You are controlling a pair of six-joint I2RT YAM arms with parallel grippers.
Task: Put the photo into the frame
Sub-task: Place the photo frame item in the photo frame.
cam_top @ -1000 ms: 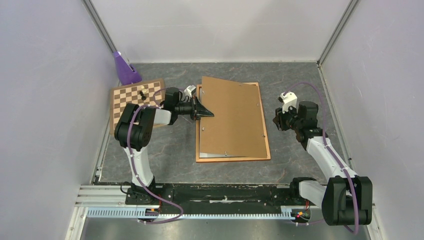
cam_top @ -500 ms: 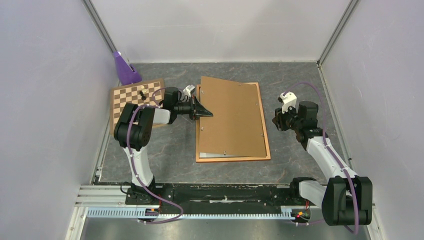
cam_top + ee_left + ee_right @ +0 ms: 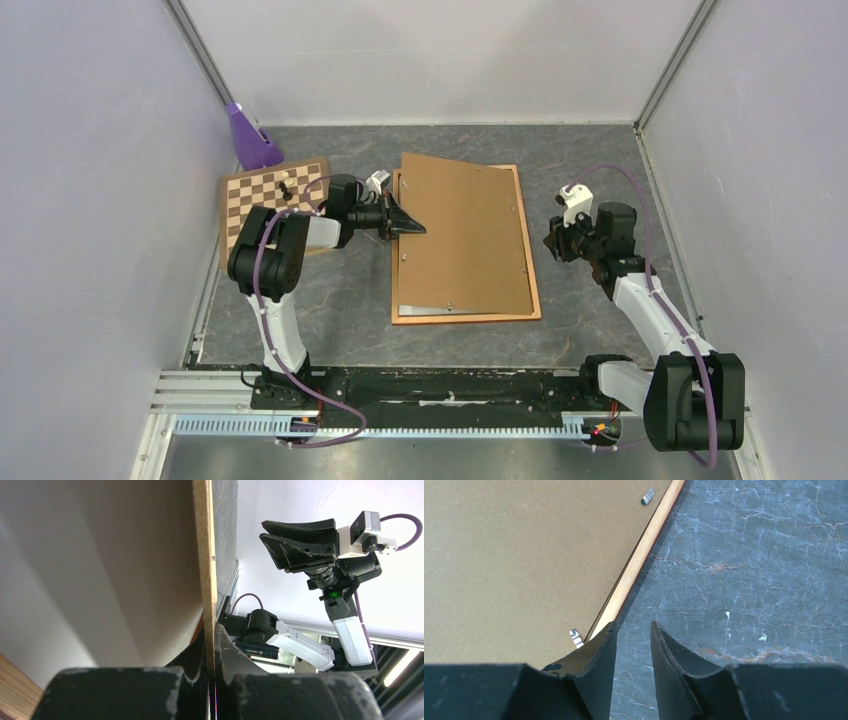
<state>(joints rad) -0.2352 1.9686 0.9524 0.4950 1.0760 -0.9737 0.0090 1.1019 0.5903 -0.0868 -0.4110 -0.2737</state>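
Observation:
The orange-brown frame [image 3: 533, 272] lies face down mid-table. The brown hardboard backing panel [image 3: 465, 235] rests skewed on it, its far left corner past the rail. A pale sliver of the photo's white back [image 3: 425, 309] shows at the near left under the panel; its picture side is hidden. My left gripper [image 3: 415, 228] is shut on the panel's left edge [image 3: 205, 555], with a pale surface below it. My right gripper [image 3: 553, 243] is open and empty just right of the frame's right rail [image 3: 639, 560], above the table.
A checkered chessboard [image 3: 250, 215] with two pieces [image 3: 286, 187] lies left of the frame, under my left arm. A purple object [image 3: 248, 140] stands in the far left corner. Small metal turn clips [image 3: 648, 496] sit on the frame's back. Walls close in on three sides.

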